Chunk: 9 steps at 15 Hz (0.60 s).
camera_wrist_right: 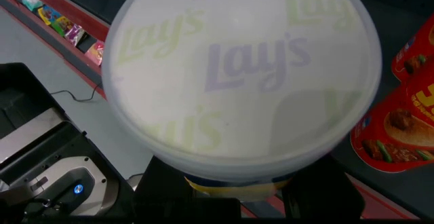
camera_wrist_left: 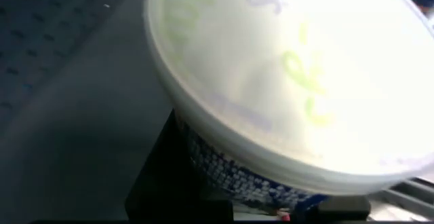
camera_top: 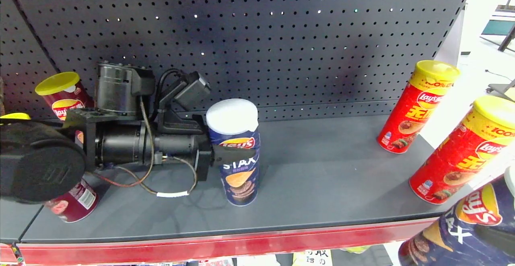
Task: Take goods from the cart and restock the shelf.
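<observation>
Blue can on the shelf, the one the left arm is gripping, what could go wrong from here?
1. The left gripper clamps the blue can around its middle; jaws dragging as they release could topple it.
2. Dark red cans stand close by the left arm; backing out might knock them.
3. The right gripper holds a second blue can near the red cans at the shelf end; placing it could nudge them off.

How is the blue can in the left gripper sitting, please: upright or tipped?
Upright: blue can stands base-down on the shelf, white lid uppermost, left gripper around its middle.
</observation>
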Available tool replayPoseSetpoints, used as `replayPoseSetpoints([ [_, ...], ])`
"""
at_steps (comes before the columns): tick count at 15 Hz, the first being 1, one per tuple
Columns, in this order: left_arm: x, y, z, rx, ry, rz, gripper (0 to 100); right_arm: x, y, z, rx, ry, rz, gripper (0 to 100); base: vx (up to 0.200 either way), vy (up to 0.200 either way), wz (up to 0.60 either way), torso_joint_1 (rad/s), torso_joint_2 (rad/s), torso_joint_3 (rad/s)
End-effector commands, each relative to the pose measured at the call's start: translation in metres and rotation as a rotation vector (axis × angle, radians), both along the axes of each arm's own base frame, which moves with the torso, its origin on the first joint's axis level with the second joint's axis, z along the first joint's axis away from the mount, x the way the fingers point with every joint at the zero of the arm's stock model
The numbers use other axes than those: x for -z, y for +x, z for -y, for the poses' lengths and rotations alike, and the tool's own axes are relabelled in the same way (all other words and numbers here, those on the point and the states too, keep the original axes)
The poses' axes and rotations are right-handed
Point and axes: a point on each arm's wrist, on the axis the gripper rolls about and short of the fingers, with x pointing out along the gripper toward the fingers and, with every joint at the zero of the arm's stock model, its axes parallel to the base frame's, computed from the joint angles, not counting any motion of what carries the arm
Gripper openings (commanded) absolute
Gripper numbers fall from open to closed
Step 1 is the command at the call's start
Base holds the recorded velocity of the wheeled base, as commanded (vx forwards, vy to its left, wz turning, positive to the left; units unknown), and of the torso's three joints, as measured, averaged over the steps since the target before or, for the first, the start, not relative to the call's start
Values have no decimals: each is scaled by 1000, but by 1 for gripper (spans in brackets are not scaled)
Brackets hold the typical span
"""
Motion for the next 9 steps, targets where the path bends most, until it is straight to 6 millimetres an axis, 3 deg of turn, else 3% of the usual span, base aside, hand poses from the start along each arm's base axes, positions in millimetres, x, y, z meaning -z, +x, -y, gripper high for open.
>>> replayPoseSetpoints([
  [1,-2,-24,-4,28,1,1,0,0,2,-1,-1,-3,-9,0,0,0,0,0,0,0],
  [9,0,-32,-3,46,4,-7,0,0,4,-1,-1,-1,-1,0,0,0,0,0,0,0],
])
